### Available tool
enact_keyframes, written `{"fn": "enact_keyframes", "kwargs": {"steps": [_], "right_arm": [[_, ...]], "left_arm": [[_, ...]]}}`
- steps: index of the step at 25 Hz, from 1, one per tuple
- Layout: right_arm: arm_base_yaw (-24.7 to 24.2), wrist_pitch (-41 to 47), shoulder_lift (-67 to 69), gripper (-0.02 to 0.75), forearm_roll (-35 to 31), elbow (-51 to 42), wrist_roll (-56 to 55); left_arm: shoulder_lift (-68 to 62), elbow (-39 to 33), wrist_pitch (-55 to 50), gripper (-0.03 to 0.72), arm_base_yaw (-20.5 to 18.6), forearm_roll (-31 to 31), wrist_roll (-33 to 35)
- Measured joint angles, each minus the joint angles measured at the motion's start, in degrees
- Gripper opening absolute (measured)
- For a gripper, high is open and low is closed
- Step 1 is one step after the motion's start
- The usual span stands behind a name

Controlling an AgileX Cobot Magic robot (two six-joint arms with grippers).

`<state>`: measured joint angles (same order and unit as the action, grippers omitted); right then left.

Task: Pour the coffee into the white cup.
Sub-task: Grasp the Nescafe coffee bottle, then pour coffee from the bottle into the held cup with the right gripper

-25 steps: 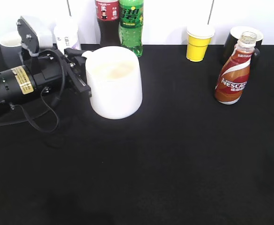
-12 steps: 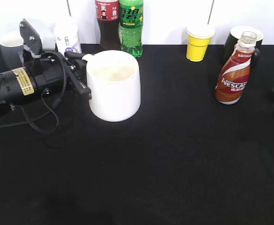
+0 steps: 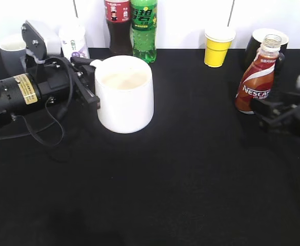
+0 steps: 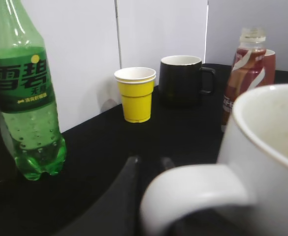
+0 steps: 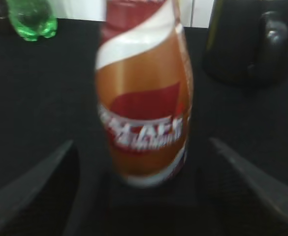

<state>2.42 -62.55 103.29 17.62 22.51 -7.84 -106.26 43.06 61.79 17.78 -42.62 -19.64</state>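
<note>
the right tool [image 3: 265, 110] has just come into the exterior view from the right edge. half a second ago only a faint blur shows there, and a second ago nothing at all. now the tool is held above the black worktop [image 3: 180, 169], just beside the coffee [image 3: 256, 77], near the bottom of the bottle.

in the right wrist view the coffee [image 5: 143, 93] fills the middle of the frame. the two dark fingers [image 5: 30, 189] stand wide apart, one at the lower left and one at the lower right, with the bottle between them. they are not touching it yet. the picture is blurry, so the arm is likely moving.

the coffee stands upright at the right of the exterior view, in front of a black mug [image 3: 257, 43] and near a yellow cup [image 3: 217, 47].

the white cup [image 3: 124, 93] has barely moved since a second ago. it now stands upright in the upper left part of the frame. the left tool [image 3: 88, 82] is at its handle. in the left wrist view the handle [image 4: 193, 194] loops over a dark finger, but the pictures do not show if the tool is squeezing it.

this looks like the step of going to grab the bottle. no coffee is poured yet.
</note>
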Motion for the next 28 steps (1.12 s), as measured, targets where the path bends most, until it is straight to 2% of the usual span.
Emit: {"fn": "enact_keyframes", "kwargs": {"steps": [7,11,13,20,23,26,28], "right_arm": [[0.0,-0.1,10.6,0.602,4.5,13.6,-1.5],[0.0,-0.2,11.1,0.592,4.9,14.1,-1.9],[0.0,-0.4,11.2,0.522,5.2,14.1,-1.9],[0.0,-0.9,11.2,0.516,5.5,14.0,-2.1],[0.3,5.0,5.4,0.516,11.6,13.8,-2.3],[2.5,12.2,-7.8,0.516,16.2,13.8,-1.1],[5.1,16.8,-14.5,0.516,18.0,13.8,3.1]], "left_arm": [[0.1,0.0,0.0,0.069,0.0,0.0,0.0],[0.1,0.0,0.0,0.069,0.0,0.0,0.0],[0.1,0.0,0.0,0.069,0.0,0.0,0.0],[0.1,0.0,0.0,0.069,0.0,0.0,0.0],[0.1,0.0,-0.5,0.069,2.1,0.1,-0.2],[0.1,0.1,-0.8,0.069,6.9,2.1,-0.5],[0.1,2.4,-5.1,0.069,10.2,2.3,-0.4]]}}
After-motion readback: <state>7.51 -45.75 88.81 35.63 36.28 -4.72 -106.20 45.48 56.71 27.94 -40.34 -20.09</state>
